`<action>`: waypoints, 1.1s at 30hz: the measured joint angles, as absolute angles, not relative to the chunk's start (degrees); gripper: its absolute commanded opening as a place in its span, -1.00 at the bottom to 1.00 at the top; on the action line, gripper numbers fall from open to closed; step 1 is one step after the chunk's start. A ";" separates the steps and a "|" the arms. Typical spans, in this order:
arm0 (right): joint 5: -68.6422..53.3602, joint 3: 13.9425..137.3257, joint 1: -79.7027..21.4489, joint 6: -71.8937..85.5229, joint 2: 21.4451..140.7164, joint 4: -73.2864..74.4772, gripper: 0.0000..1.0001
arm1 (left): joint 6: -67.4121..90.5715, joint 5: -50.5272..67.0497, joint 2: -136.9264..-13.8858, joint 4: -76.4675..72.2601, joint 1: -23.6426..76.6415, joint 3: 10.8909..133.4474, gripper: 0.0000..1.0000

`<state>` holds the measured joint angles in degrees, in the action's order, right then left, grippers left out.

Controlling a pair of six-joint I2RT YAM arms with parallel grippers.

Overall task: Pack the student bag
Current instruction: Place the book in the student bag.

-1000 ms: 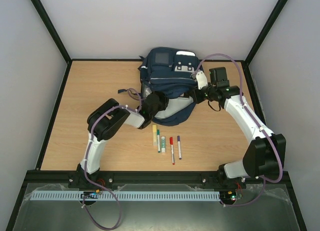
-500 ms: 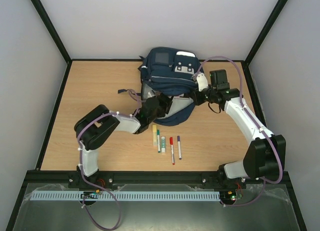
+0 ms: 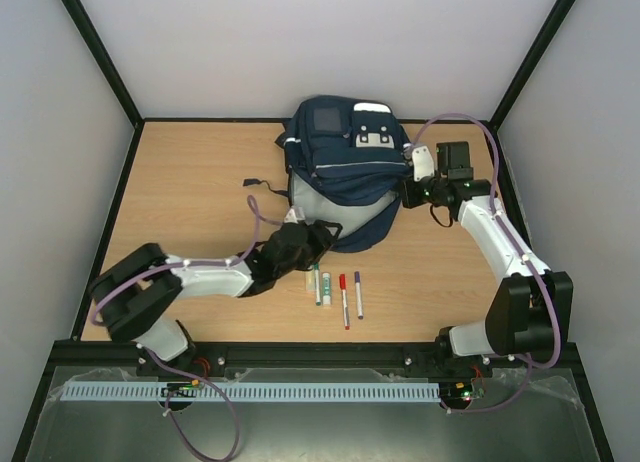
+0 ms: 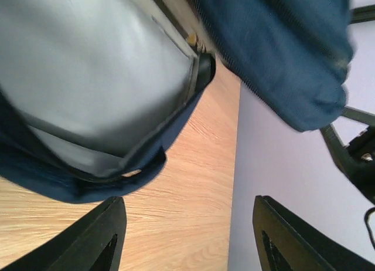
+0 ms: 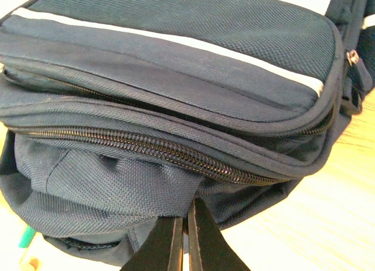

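On the pale wood-grain table [image 3: 200, 182], nearest the arm bases, lie five slim plastic items side by side: a yellow stick, a green-capped white marker [image 3: 317, 283], a small white tube, a red-capped white marker [image 3: 343, 300] and a purple-capped white marker [image 3: 358, 294]. Just beyond them the left hand [image 4: 188, 203] hangs low over the wood with its dark, tapered fingers [image 4: 99, 236] spread wide and nothing between them. It faces a smooth pale grey panel [image 4: 88, 77] edged in dark piping. That panel belongs to the navy blue woven-fabric student backpack [image 3: 345, 157], which sits bulging at the table's far middle, crossed by thin white stripes and a coarse metal zipper [image 5: 146, 145]. At its right flank the right hand [image 5: 186, 221] is pressed fully closed, tips against the mesh-textured cloth. Whether it pinches any fabric cannot be told.
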<state>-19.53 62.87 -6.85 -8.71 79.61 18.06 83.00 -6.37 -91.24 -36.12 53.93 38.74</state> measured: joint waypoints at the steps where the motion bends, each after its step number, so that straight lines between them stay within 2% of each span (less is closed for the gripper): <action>1: -18.96 62.72 -6.48 -8.73 79.59 18.06 -0.99 | 81.36 -6.31 -89.47 -34.72 53.39 37.95 0.29; 3: -18.17 62.35 -5.98 -8.82 79.59 18.06 -0.93 | 77.01 -5.98 -84.73 -31.42 51.64 36.45 0.41; 6: -17.61 61.36 -5.74 -9.45 79.18 18.41 -0.63 | 70.22 -6.07 -78.11 -25.41 48.45 36.07 0.73; 8: -17.63 60.69 -5.63 -10.55 77.78 19.99 -0.45 | 66.15 -6.52 -73.47 -19.51 44.84 36.64 0.77; 12: -17.98 60.60 -5.87 -12.99 72.25 23.86 -0.21 | 59.42 -5.21 -69.63 -11.68 35.90 36.95 0.76; 16: -18.02 61.28 -11.16 -17.34 67.77 27.68 -0.15 | 54.19 -1.28 -71.88 -4.75 27.90 37.85 0.75; 21: -18.17 61.30 -23.59 -20.53 70.43 29.93 -0.10 | 49.45 3.38 -74.85 0.16 26.00 39.46 0.74; 27: -14.20 63.22 -32.23 -21.04 80.14 29.69 -0.06 | 47.62 6.46 -74.43 0.91 26.00 38.26 0.73; 33: -8.43 71.00 -37.21 -20.99 92.05 28.25 -0.06 | 46.74 7.09 -70.83 2.17 26.00 34.09 0.73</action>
